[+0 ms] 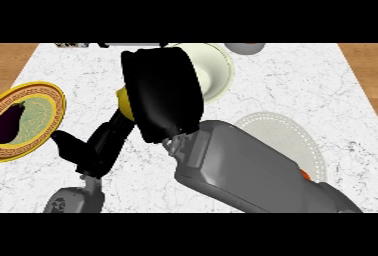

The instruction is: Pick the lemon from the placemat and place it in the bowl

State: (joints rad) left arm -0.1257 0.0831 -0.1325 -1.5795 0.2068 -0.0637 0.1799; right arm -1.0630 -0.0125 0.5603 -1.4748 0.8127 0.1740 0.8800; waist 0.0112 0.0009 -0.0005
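Bright, even light overall, with no strong shadows, glare or blur.

Right forearm (251, 170): broad, smooth grey casing with rounded edges, glossy highlights along its upper face; a small orange mark (305, 174) on its outer side near the lower right. At the wrist, a lighter grey ribbed collar (179, 146) joins casing to hand.

Right hand (162, 95): large, matte black, rounded slab-like back, no markings visible.

Left hand (88, 147): black, slimmer, with blocky segmented fingers and a stubby thumb.

Left forearm (72, 201): grey, rounded shell with a dark circular mark (59, 204) on its side; narrow grey wrist link above.
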